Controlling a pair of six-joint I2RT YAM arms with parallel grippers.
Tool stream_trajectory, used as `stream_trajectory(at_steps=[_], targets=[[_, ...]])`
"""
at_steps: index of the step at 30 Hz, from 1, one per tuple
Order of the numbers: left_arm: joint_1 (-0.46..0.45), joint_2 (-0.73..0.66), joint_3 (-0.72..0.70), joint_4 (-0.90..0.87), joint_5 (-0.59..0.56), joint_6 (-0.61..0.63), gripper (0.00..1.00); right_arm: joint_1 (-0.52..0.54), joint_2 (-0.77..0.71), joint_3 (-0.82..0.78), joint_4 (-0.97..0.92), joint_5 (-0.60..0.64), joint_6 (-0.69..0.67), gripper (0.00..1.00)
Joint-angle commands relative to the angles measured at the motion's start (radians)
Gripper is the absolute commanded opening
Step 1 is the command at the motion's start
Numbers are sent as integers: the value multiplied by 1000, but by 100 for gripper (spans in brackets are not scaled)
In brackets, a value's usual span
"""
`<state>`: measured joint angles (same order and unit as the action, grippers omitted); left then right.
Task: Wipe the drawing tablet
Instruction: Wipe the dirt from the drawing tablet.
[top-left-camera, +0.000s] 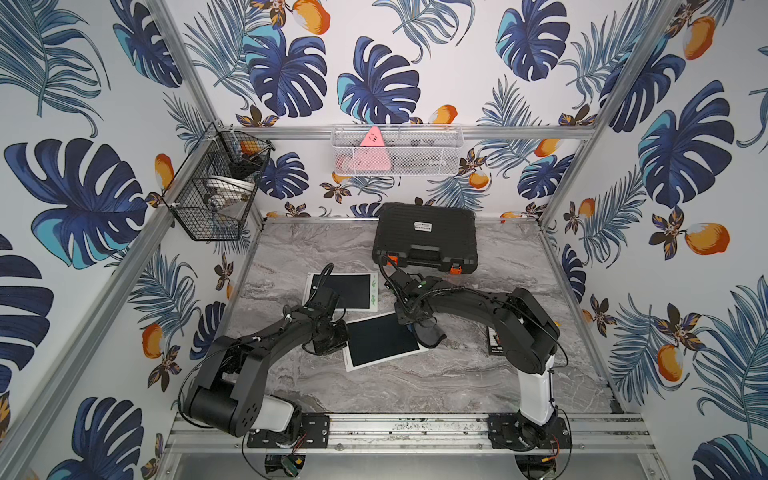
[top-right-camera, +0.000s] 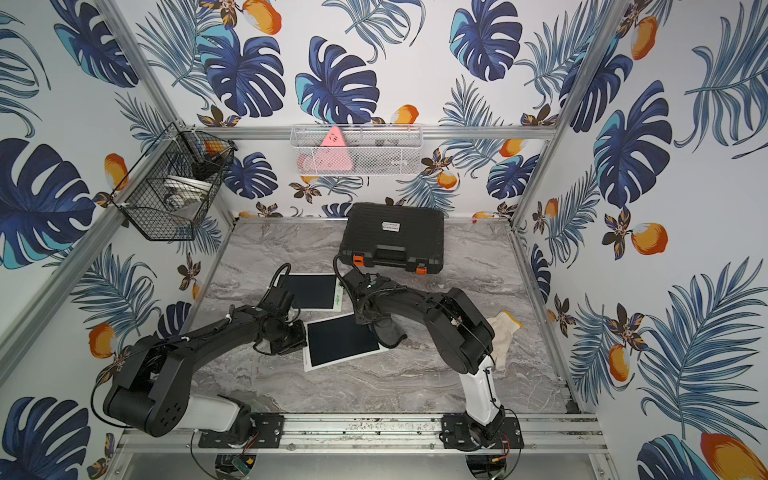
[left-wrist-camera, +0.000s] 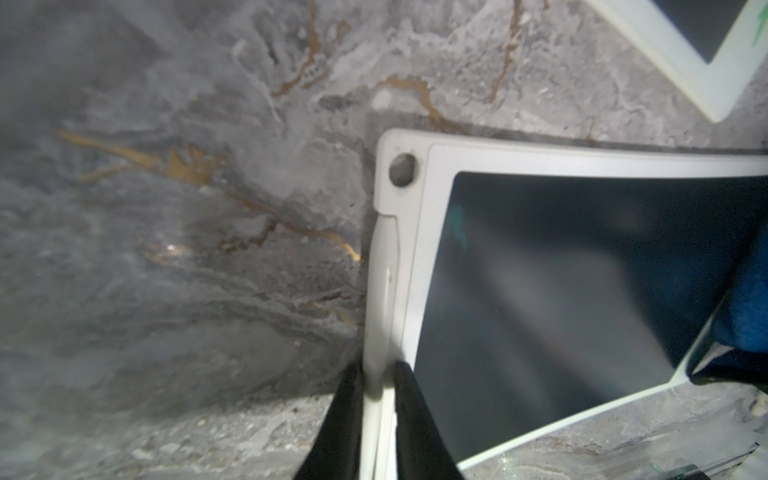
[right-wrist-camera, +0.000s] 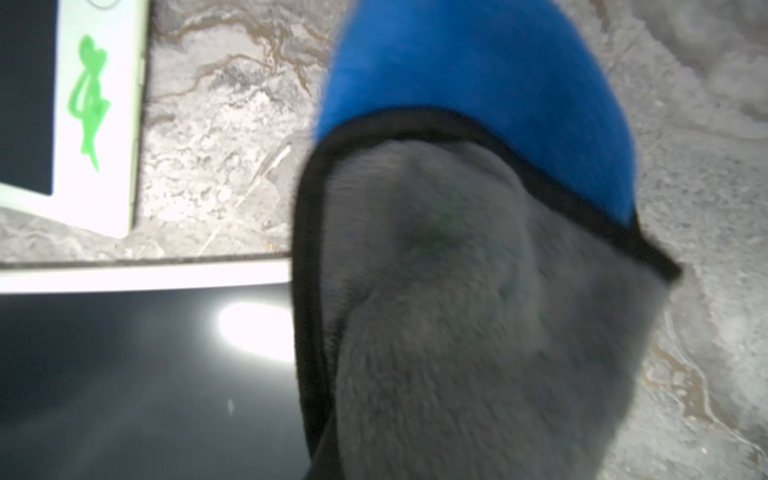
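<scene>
Tablet lies tilted at frame centre in both top views.
Left gripper is clamped on its white frame-left edge; right gripper is closed on a cloth over its upper-right corner.

Cannot see the fingertips of the right end effector: wrapped in the blurred cloth in the right wrist view, tucked beneath the wrist in both top views. Cannot see the right end of the drawing tablet under that cloth, nor, in the top views, its left edge under the left wrist. Cannot see the near left part of the second tablet behind the left arm. Too small to read: the label on the black case. Cannot identify the contents of the black wire basket or the black-and-white item behind the right arm.
</scene>
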<state>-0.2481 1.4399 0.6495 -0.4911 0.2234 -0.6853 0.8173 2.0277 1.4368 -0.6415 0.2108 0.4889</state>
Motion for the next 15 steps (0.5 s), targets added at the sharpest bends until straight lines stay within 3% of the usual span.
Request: stream_trajectory(at_steps=[1,7,15], targets=[[-1,45,-30,-67,-153,4,18,-23,34,16,-40,2,0,0],[-1,44,-29,-69,-156,6,17,-89,2,-66,-19,-6,-13,0],[0,52,-25,-66,-160,8,17,34,-11,16,-29,0,-24,0]])
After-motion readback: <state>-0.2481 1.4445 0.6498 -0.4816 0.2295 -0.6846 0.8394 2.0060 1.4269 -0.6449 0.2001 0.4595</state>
